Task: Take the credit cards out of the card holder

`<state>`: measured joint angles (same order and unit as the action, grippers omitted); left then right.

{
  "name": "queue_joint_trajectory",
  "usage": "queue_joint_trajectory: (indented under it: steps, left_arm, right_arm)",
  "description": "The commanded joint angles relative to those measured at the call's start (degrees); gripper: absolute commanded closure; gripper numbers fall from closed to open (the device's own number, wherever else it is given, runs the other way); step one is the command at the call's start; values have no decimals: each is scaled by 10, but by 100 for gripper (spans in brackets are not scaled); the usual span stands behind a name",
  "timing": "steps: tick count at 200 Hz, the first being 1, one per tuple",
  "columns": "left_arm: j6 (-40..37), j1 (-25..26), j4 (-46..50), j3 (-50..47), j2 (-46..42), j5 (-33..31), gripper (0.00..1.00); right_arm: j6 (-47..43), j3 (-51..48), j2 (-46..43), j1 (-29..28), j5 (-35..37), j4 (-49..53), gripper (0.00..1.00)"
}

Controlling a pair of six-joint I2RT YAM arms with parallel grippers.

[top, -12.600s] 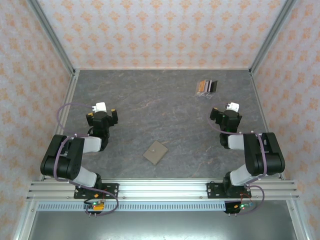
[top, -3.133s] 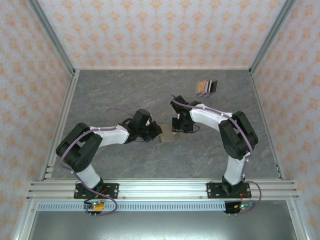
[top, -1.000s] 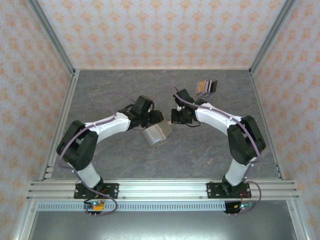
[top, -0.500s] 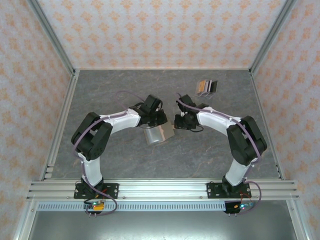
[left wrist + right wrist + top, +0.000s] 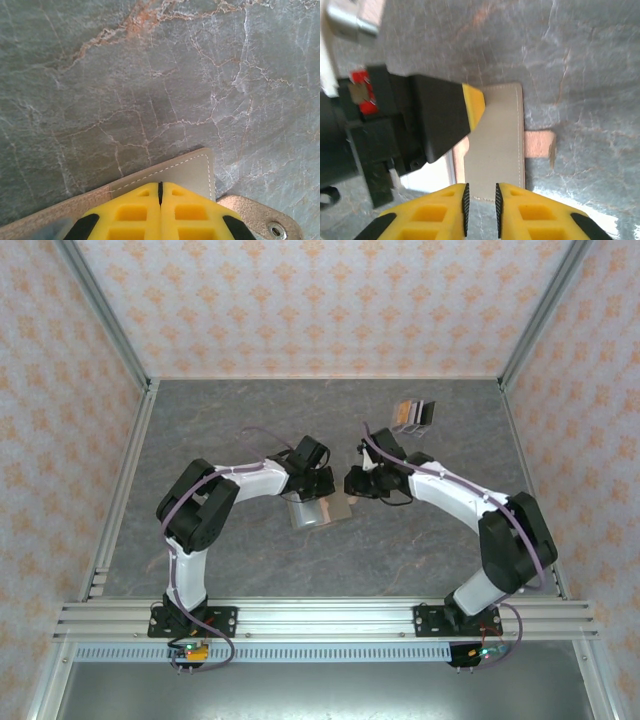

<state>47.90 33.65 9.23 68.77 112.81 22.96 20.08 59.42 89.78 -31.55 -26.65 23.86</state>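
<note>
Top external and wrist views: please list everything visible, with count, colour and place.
card holder: one, tan with grey inner panel, middle of the table
tab: one, tan, on the card holder's edge
pile of cards: one, brown, orange and grey, far right of the table
table: one, grey marbled
walls: three, pale with orange pattern, around the table
left gripper: one, yellow and black, shut, over the card holder
right gripper: one, yellow and black, jaws slightly apart, at the card holder's edge
</note>
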Motion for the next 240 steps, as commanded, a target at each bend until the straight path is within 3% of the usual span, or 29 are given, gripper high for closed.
queue_joint_trajectory:
  steps: [1,53,94,138,184,240]
  left_arm:
    - [-1,5,26,16,7,-7,99]
    - [0,11,48,30,-1,-11,98]
    - [-6,9,92,49,-29,-24,92]
    - [-3,-17,175,40,-92,-49,76]
    - [6,-40,221,-4,-148,-57,50]
    - [-4,-51,222,-19,-130,-33,44]
  right_arm:
    - [9,-6,26,-6,-41,-18,80]
    - [3,-6,82,-6,-19,-13,84]
    - [-5,-12,110,-6,-18,-30,84]
    - [-12,-14,126,-5,-11,-42,83]
    - [-10,-25,131,-5,-7,-68,83]
    - [-6,-34,133,-6,-12,-82,84]
